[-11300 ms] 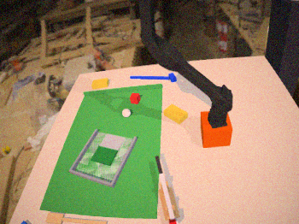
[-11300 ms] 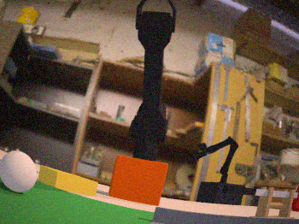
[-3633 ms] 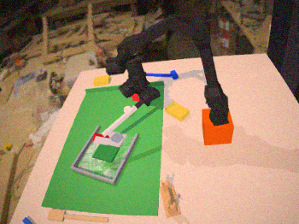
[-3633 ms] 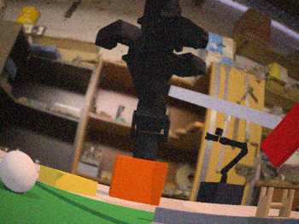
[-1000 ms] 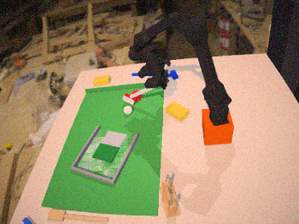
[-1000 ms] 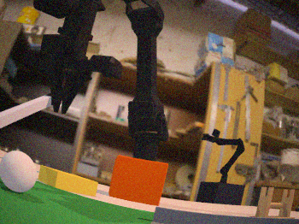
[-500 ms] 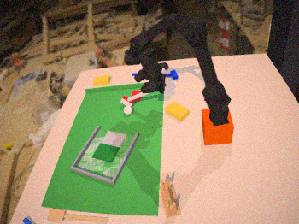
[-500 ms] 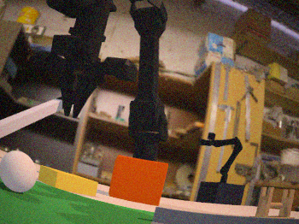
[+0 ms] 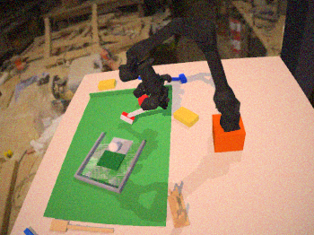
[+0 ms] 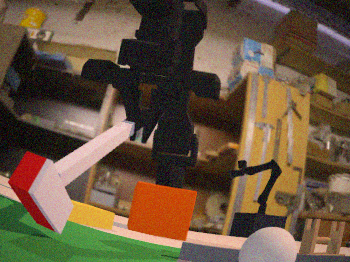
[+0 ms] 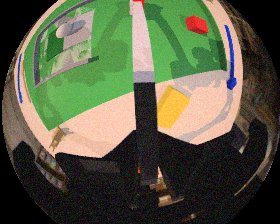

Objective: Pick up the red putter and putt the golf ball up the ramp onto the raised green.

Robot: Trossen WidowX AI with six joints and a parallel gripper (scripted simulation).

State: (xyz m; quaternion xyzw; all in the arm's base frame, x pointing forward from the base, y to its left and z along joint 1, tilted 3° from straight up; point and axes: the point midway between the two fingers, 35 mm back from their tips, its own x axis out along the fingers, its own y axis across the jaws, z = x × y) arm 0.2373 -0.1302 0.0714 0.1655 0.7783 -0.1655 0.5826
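The putter point(image 9: 127, 117) point(image 10: 55, 197) point(image 11: 143, 45) has a red and white head, a white shaft and a light grey grip. My gripper point(image 9: 157, 104) point(image 10: 143, 134) point(image 11: 142, 132) is shut on its grip; the shaft slants down to the head, which is low over the green mat. The white golf ball point(image 9: 115, 145) point(image 10: 269, 247) point(image 11: 63, 30) is on the grey ramp point(image 9: 126, 144) point(image 11: 84, 36), close to the dark green square point(image 9: 111, 160) point(image 11: 56, 45) between the grey rails point(image 9: 134, 163) point(image 11: 37, 62). The ball is apart from the putter head. In the exterior view its lower part is cut off.
A red block point(image 9: 143, 100) point(image 11: 196, 24) is on the mat near the gripper. Yellow blocks point(image 9: 186, 117) point(image 9: 107, 84) lie beyond the mat's edges. A blue stick point(image 9: 182, 78) point(image 11: 231, 82) lies behind the gripper. An orange block point(image 9: 229, 141) point(image 10: 162, 210) is at the arm's base. A wooden piece point(image 9: 178, 208) stands near the mat.
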